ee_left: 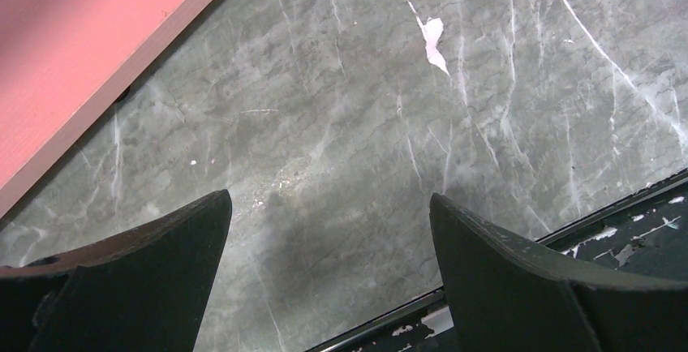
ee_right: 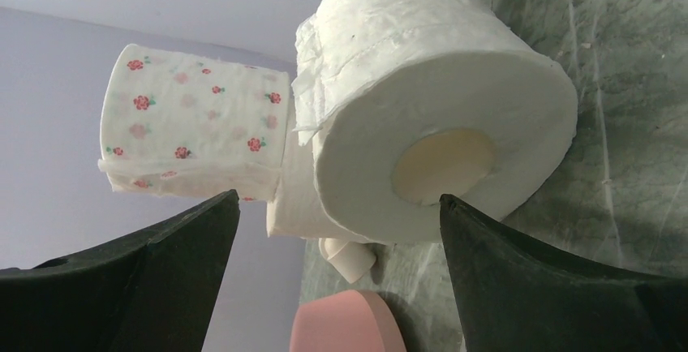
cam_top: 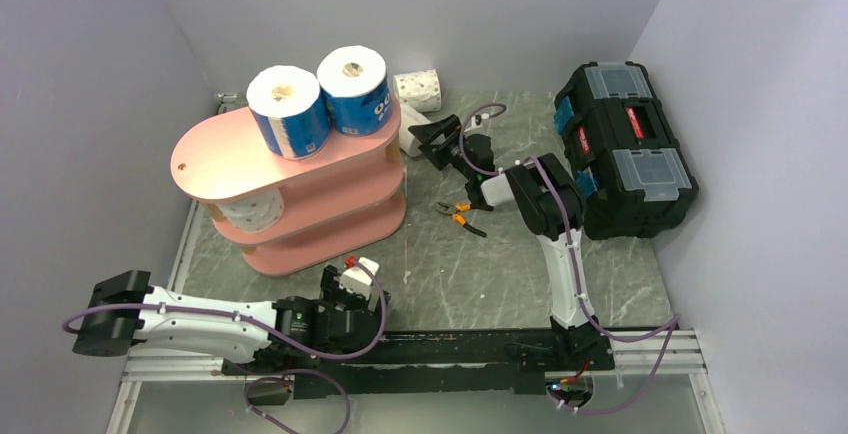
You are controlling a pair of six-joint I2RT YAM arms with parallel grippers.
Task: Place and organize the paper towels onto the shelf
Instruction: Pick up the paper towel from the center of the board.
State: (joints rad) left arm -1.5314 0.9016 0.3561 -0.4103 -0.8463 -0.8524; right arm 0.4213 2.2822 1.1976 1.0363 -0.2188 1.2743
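Shelf: we find the pink three-tier shelf (cam_top: 215,154) standing at an angle toward the far-left corner of the marbled counter (cam_top: 450,274).
Top tier: two blue-wrapped rolls (cam_top: 290,119) (cam_top: 357,94) stand upright, touching, at the board's right end.
Middle tier: one pale roll (cam_top: 250,212) sits under the top board, partly hidden.
Loose rolls: a floral-print roll (cam_top: 418,89) (ee_right: 195,129) lies by the far edge. A plain white roll (cam_top: 412,139) (ee_right: 438,117) lies on its side just beside the shelf's right end.
Right gripper: we see the right gripper (cam_top: 430,144) (ee_right: 339,199) low over the counter, facing the plain white roll's hollow core, jaws spread wide and clamping nothing.
Left gripper: the left gripper (cam_top: 350,289) (ee_left: 328,198) hangs near the near edge, beside the shelf's bottom board, jaws wide over bare marble.
Also on the counter: a black toolbox (cam_top: 625,149) sits along the right edge. Orange-handled pliers (cam_top: 460,216) lie near the middle.
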